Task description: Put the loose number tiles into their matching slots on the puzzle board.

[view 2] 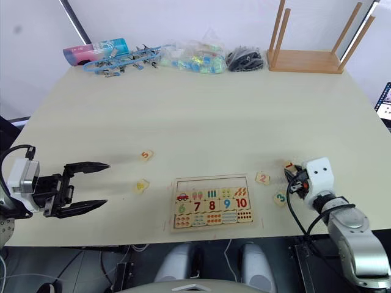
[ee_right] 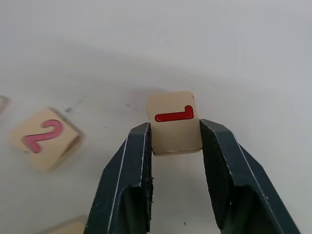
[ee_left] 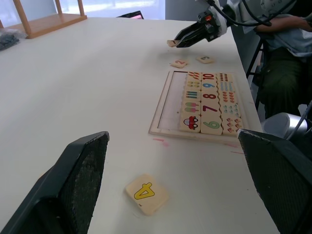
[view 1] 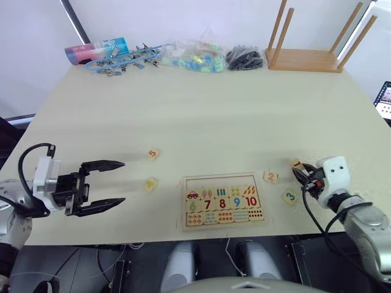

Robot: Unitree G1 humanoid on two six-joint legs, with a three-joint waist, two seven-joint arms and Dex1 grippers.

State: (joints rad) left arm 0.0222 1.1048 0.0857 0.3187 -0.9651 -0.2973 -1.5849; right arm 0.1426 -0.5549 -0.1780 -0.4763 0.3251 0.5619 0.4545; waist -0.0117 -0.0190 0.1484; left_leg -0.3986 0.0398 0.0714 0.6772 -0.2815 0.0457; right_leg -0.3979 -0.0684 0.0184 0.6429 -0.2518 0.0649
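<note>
The puzzle board (view 1: 184,204) lies near the table's front edge, its first row of slots (ee_left: 171,100) bare and the rows below filled. My right gripper (ee_right: 174,132) is shut on the red 1 tile (ee_right: 174,122), low over the table to the right of the board. Tiles 2 (view 1: 270,177) and 3 (view 1: 289,196) lie between it and the board. The yellow 4 tile (view 1: 151,182) and the 5 tile (view 1: 154,154) lie left of the board. My left gripper (view 1: 122,181) stands open just left of the 4 tile, touching nothing.
Along the far edge lie a blue-pink tube (view 1: 98,50), blue clips (view 1: 125,60), a bag of coloured pieces (view 1: 192,56), a dark bundle (view 1: 245,58) and a wooden stand (view 1: 308,58). A seated person (ee_left: 282,44) is past the board in the left wrist view.
</note>
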